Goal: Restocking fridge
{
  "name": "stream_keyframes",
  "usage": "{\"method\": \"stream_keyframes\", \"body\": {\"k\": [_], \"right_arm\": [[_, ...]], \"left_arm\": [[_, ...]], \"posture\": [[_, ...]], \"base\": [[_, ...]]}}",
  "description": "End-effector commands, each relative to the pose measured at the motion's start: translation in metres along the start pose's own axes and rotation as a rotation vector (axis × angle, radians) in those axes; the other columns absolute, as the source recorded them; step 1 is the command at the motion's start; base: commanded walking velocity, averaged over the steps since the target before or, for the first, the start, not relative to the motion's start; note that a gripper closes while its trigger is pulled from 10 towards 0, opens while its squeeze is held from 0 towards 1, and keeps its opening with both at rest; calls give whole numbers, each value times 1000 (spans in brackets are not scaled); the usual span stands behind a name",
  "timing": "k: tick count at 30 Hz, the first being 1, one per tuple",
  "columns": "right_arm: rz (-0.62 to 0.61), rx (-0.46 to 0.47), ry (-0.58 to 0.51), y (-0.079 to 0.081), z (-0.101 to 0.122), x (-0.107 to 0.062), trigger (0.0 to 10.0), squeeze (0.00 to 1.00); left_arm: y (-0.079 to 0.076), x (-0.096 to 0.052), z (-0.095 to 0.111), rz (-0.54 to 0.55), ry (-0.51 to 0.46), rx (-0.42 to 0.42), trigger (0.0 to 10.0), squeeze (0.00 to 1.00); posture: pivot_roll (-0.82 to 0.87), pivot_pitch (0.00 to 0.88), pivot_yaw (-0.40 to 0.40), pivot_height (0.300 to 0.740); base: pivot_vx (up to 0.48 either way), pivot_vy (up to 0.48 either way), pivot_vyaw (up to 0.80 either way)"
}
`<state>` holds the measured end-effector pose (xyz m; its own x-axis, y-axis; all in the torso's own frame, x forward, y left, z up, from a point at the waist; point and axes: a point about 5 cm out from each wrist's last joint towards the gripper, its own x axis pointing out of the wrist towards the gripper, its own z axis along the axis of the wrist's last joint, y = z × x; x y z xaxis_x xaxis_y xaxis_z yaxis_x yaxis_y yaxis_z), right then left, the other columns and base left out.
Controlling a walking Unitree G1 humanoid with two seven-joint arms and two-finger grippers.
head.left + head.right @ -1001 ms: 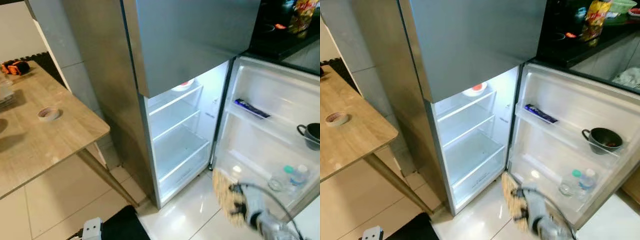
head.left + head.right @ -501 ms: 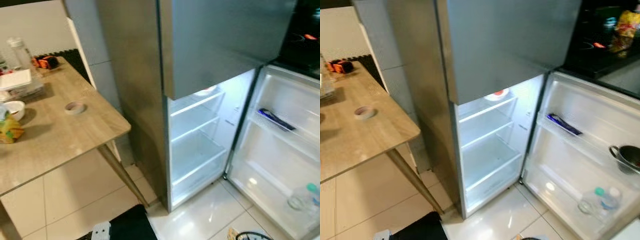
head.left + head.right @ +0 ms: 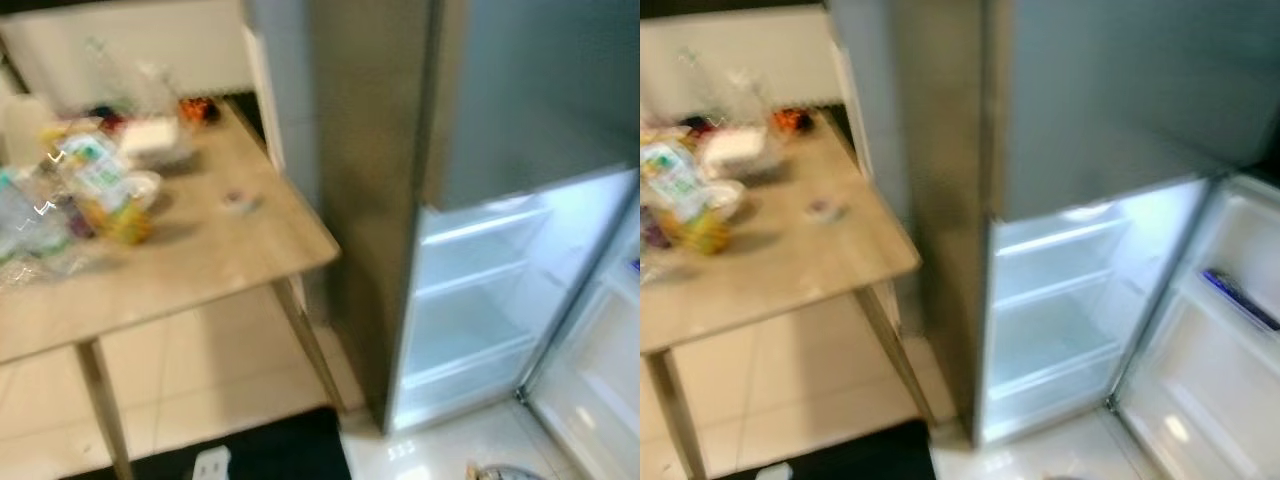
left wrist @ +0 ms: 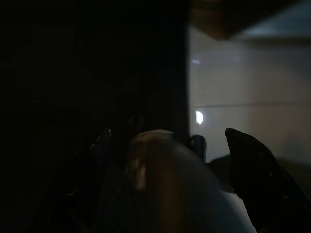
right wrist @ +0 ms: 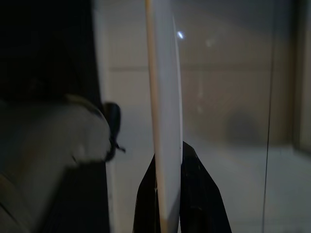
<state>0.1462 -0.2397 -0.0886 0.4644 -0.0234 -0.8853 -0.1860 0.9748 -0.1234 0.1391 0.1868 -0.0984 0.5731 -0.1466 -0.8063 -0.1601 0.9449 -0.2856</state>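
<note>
Gripping a flat white packet (image 5: 164,121), right claw (image 5: 167,194); writing unreadable.

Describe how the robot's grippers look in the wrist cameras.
The left gripper has two black fingers that taper to blunt, wedge-shaped tips; the view is very dark, so no markings or cables can be made out. The right gripper has the same black fingers, broad at the base and narrowing towards the tip, either side of a thin white plate.

i see a grey steel fridge (image 3: 1080,90) with white shelves (image 3: 1060,300), a light wood surface (image 3: 200,260), and pale floor tiles (image 3: 200,370).
</note>
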Motion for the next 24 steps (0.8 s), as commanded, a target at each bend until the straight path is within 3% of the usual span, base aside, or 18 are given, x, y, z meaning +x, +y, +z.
{"method": "stream_keyframes", "body": {"k": [1,24], "right_arm": [[1,3,6,3,-2,0,10000,0],[-24,6,36,5,-10,0,10000,0]], "left_arm": [[3,-1,-1,6,14,2,10000,0],[1,-1,-1,-16,22,-13,10000,0]], "posture": [[-97,0,8,740],[-98,0,14,740]], "base": [[0,0,469],[0,-441,20]]}}
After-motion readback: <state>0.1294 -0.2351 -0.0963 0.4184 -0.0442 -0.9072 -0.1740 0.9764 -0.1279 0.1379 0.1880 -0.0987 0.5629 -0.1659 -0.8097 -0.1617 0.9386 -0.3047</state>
